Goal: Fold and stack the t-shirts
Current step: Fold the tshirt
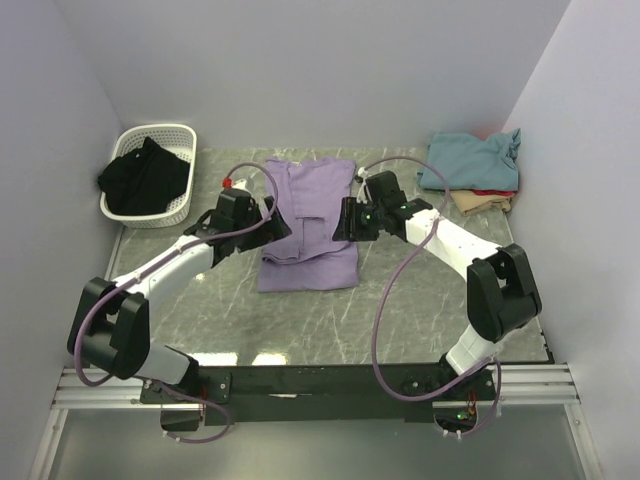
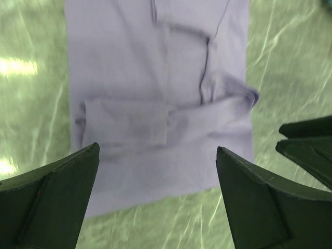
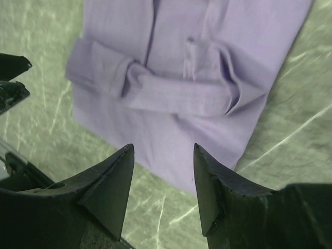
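One lavender t-shirt (image 1: 310,262) partly folded on table (image 1: 430,300) | left fingers (image 2: 62,181) spread, empty | right fingers (image 3: 110,181) parted, empty

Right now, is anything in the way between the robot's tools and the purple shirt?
No, nothing visible. The left tool and the right tool are both open over the purple shirt, with nothing between them and the cloth. The basket and the other shirts sit off to the sides.

The top camera is looking down from above and behind the arm bases, taking in the whole table (image 1: 400,310). Each wrist camera is looking down from close range, past the left fingers (image 2: 52,197) or right fingers (image 3: 109,187) at its frame's bottom. All three are sharing the lavender t-shirt (image 1: 308,225).
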Robot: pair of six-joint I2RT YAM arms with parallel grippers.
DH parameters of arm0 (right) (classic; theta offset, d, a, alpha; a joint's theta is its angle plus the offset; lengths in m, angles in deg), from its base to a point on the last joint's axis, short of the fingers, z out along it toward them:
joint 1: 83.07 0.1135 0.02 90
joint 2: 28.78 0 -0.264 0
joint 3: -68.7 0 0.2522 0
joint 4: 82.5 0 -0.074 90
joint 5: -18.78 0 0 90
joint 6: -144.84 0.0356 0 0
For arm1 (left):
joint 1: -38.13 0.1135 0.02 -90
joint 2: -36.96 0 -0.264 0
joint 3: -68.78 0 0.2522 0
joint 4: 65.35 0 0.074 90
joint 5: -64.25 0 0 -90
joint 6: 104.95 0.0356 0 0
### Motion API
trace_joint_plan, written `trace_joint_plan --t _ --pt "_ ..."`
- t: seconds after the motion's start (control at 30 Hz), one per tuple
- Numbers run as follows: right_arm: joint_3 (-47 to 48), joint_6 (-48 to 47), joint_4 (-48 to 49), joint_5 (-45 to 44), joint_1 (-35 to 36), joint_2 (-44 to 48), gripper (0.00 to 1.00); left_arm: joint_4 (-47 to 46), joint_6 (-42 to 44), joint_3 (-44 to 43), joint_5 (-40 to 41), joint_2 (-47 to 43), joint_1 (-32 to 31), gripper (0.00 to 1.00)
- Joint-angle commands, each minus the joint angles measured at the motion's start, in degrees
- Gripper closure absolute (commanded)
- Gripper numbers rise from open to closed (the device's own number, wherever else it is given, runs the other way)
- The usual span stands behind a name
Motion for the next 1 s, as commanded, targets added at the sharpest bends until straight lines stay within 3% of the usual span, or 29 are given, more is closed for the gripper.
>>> trace_joint_plan --t 0.0,0.37,0.97 --pt "-2.2 0.2 -1.1 2.3 2.4 2.0 0.43 2.1 0.8 2.6 -2.3 -1.6 -1.7 0.00" --pt "-1.6 1.3 -0.5 2.1 4.3 -1.7 0.43 0.2 0.3 4.1 -4.8 3.0 -3.6 0.01" --pt "6.5 -0.4 -0.8 -1.3 3.2 -12.2 0.43 -1.0 2.3 -7.3 -2.8 16.9 -3.4 0.01"
